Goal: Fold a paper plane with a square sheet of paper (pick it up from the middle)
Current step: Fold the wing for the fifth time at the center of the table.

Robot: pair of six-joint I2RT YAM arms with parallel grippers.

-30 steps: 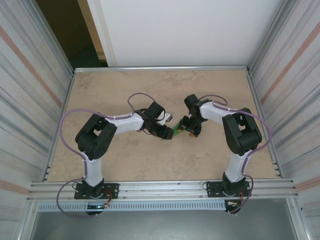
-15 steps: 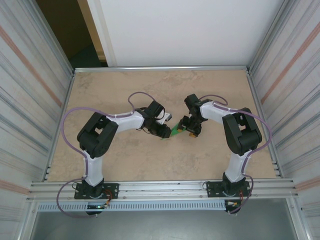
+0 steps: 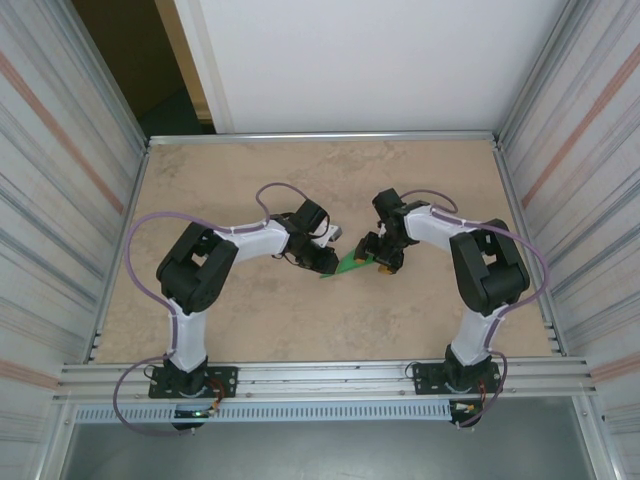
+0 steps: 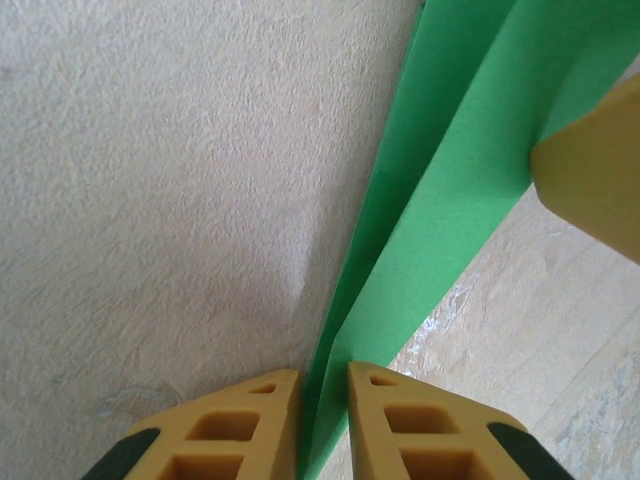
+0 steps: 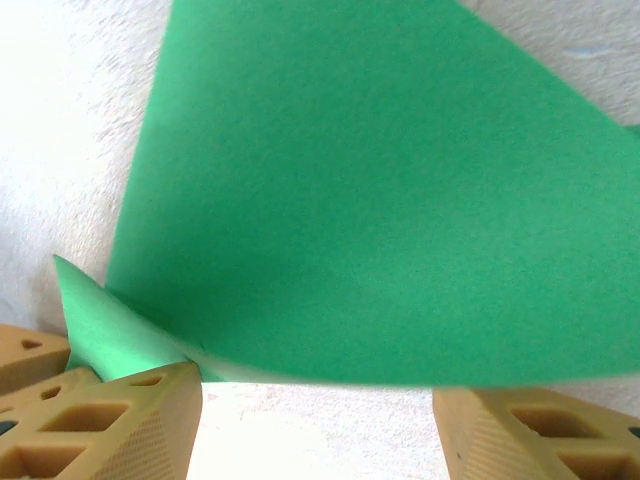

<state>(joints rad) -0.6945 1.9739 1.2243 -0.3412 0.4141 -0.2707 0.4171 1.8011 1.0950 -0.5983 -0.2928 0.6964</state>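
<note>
Beige tabletop: left gripper clamped on the creased green paper; right gripper gaped wide beside it. Judged mid-fold; next, the crease likely needs pressing.

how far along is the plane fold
Done: the paper is already creased into overlapping layers, no longer a flat square. In hand: the left end effector pinches a folded edge; the right end effector stands open beside a broad flap. Left: no finished dart with a centre ridge yet, so more folds likely remain.
</note>
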